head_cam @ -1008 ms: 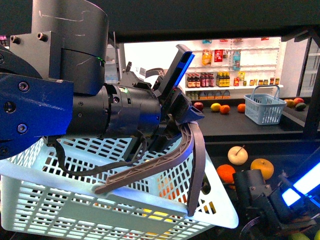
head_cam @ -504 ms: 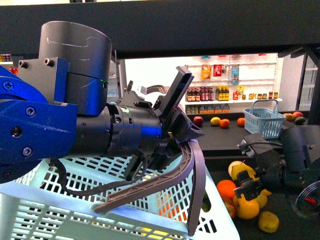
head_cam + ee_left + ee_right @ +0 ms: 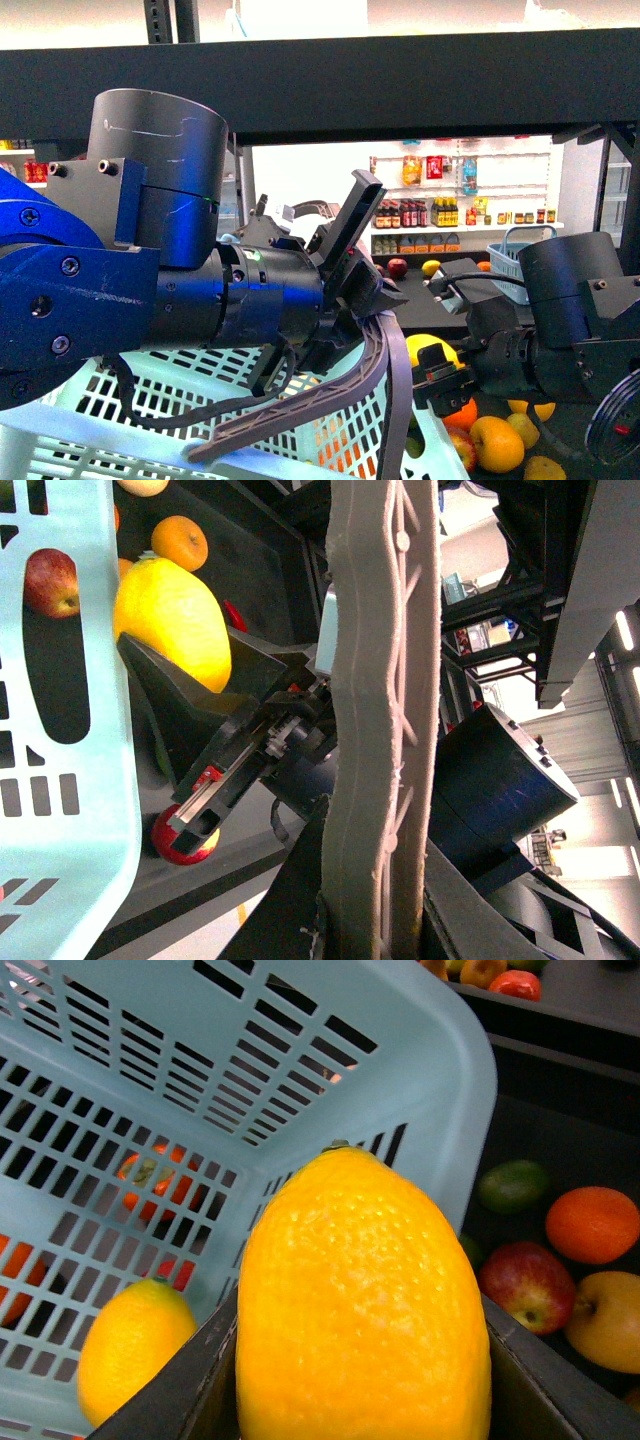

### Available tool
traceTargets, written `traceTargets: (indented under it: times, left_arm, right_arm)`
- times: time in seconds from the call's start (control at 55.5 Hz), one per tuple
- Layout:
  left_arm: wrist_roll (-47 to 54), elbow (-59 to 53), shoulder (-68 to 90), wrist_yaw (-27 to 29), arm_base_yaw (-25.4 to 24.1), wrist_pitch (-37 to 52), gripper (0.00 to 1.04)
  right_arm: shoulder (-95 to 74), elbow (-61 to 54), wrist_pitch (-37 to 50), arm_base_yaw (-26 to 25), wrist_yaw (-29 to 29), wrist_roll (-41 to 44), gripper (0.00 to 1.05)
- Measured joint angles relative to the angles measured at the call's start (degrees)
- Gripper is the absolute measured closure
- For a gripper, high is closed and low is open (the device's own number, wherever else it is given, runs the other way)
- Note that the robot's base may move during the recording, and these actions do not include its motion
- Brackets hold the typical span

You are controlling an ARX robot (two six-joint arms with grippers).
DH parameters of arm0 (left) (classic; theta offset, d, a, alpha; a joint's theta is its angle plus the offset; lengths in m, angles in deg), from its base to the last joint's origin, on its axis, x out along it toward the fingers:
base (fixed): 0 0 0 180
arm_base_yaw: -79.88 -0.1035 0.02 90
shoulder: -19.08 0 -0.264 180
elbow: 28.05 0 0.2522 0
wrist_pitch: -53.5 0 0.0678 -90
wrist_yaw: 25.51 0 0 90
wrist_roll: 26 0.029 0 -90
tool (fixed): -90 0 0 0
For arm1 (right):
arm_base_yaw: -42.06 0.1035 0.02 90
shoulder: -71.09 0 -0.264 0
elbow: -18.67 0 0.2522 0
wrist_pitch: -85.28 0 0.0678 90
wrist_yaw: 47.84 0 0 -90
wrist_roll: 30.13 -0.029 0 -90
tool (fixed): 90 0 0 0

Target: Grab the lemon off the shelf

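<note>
My right gripper (image 3: 440,372) is shut on the lemon (image 3: 432,349), a large yellow fruit that fills the right wrist view (image 3: 360,1300) between the two dark fingers (image 3: 190,1390). It hangs just beside the corner of the pale blue basket (image 3: 300,1080), above the black shelf (image 3: 400,90) tier. My left gripper (image 3: 365,290) is shut on the grey basket handle (image 3: 388,365), which runs through the left wrist view (image 3: 375,680). That view also shows the lemon (image 3: 170,610) in the right gripper's jaws.
In the basket lie a second lemon (image 3: 135,1345) and oranges (image 3: 155,1180). On the shelf tier below are an orange (image 3: 590,1222), an apple (image 3: 528,1285) and a green fruit (image 3: 510,1185). A blue basket (image 3: 515,255) and white bottle shelves (image 3: 415,212) stand behind.
The right arm has risen from the fruit on the shelf tier with the lemon in its jaws and moved left, up to the basket's corner. The left gripper still holds the handle.
</note>
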Motion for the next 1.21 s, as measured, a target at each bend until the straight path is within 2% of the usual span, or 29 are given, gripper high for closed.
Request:
traceTargets:
  times: [0.198,0.522,0.666,0.882,1.062,1.206]
  left_arm:
    - [-0.02,0.00,0.00,0.07,0.00,0.00,0.93]
    - [-0.17,-0.04,0.00,0.07,0.00,-0.02,0.93]
    - [-0.11,-0.04,0.00,0.09,0.00,-0.02,0.93]
    - [-0.22,-0.04,0.00,0.11,0.00,-0.02,0.93]
    - [-0.26,-0.04,0.00,0.07,0.00,-0.02,0.93]
    - [-0.17,-0.04,0.00,0.09,0.00,-0.02,0.93]
  right_arm:
    - [-0.11,-0.15,-0.85,2.12,0.66,-0.74,0.52]
    - [2.08,-3.21,0.37,1.77,0.90,-4.48,0.06]
    - [7.54,-6.47,1.86,0.02,5.07,-6.84,0.07]
    - [25.22,-17.90,4.00,-2.32,15.45,-8.26,0.07]
    - [42.36,-29.20,0.15,-1.25,23.08,-9.92,0.07]
    - [56.15,-37.11,-5.38,1.66,29.81,-11.93,0.07]
